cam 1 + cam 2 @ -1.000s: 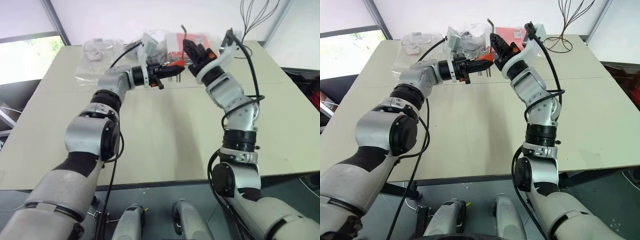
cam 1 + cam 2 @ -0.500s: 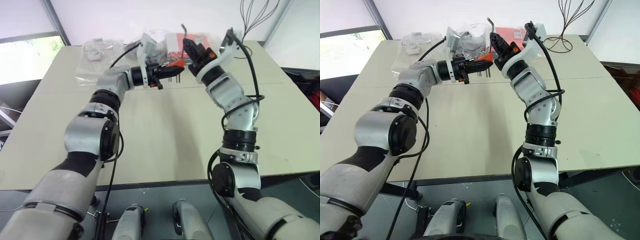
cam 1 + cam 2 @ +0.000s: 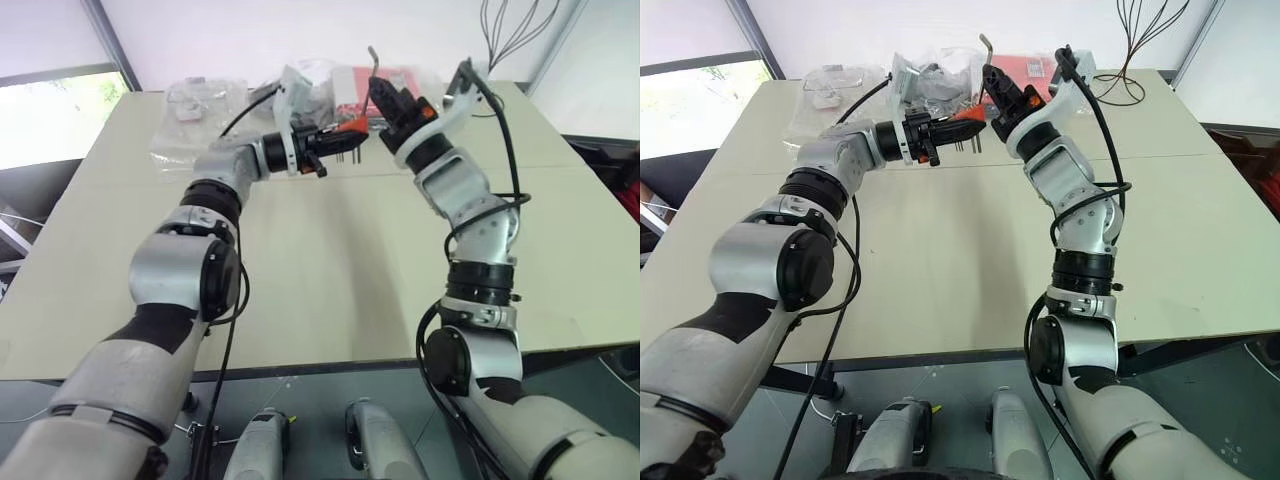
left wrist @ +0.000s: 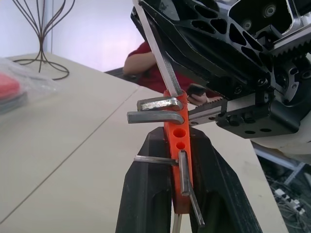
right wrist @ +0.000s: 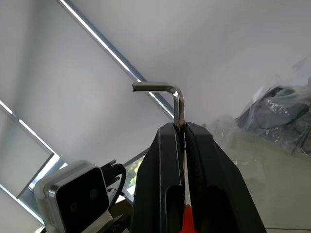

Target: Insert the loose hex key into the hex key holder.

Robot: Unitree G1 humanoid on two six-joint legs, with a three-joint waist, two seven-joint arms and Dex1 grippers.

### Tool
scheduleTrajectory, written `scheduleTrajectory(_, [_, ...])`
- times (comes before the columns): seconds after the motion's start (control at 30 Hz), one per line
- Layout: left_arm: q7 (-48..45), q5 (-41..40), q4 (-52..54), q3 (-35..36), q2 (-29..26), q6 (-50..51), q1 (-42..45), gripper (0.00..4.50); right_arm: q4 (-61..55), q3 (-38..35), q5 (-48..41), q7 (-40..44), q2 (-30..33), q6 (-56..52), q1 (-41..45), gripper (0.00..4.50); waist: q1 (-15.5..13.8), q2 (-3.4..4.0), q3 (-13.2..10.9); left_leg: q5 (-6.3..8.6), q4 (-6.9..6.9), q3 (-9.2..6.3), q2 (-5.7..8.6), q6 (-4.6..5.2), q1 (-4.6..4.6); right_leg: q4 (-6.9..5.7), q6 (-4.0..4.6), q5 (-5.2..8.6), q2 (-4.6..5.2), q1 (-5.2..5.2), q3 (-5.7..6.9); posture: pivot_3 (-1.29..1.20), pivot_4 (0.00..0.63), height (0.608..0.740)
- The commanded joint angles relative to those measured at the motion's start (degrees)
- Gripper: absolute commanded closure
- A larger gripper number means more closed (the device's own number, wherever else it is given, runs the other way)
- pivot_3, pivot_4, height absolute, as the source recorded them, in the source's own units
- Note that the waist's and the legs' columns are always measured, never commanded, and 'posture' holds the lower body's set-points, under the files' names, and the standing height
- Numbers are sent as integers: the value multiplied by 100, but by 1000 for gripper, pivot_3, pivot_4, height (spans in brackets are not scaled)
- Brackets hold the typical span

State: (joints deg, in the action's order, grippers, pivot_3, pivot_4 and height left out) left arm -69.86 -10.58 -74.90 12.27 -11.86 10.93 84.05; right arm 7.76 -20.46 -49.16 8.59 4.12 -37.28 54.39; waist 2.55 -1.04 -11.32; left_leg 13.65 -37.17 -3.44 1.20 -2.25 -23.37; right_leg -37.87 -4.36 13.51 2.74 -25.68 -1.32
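Insertion step in hand: left gripper (image 4: 182,194) clamps the hex key holder (image 4: 178,145) in mid-air above the table's far edge (image 3: 200,92), right gripper (image 5: 183,131) pinches the loose hex key (image 5: 172,99) (bent end up), next move needs its tip lined into an empty hole.

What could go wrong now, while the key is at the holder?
The loose hex key is pinched only along its thin shaft by the right gripper, so it could twist or slip. In the left wrist view its lower end meets the top of the hex key holder, beside other keys; it may jam there.
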Motion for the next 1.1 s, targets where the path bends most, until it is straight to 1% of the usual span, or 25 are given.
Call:
scheduleTrajectory(0.03, [-5,-144,178,142,-57,-54,306,4500,-344,247,-54,288,71,-103,-57,4455,1,0,0,0,0,1,0,0,0,0,0,0,0,0,0,0,150,740])
scheduleTrajectory(0.3, [-17,-81,178,88,-64,-97,258,4500,-454,432,-44,569,136,-130,-114,4455,0,0,0,0,0,-1,-1,0,4,-7,0,0,-4,0,0,0,150,740])
scheduleTrajectory(0.53, [-104,-12,184,7,-73,-114,199,4500,-348,420,5,561,139,0,-54,4455,1,0,0,0,-5,-1,0,0,2,-7,0,0,-2,0,0,0,150,740])
scheduleTrajectory(0.63, [-387,59,199,-116,-107,-23,126,4500,-243,380,80,574,197,70,28,4455,3,0,0,0,-5,-1,0,0,2,-7,0,0,-2,0,0,0,150,740])
scheduleTrajectory(0.83, [-1362,101,251,-380,-261,608,27,4500,-32,359,202,724,373,210,174,4455,8,0,0,0,-4,-1,1,0,2,-7,0,0,-4,0,0,0,150,740])
scheduleTrajectory(1.1, [-1234,121,271,-421,-368,741,-46,4500,80,334,269,821,450,288,208,4455,4,0,0,0,-5,-2,0,0,3,-9,0,0,-4,0,0,0,150,740])
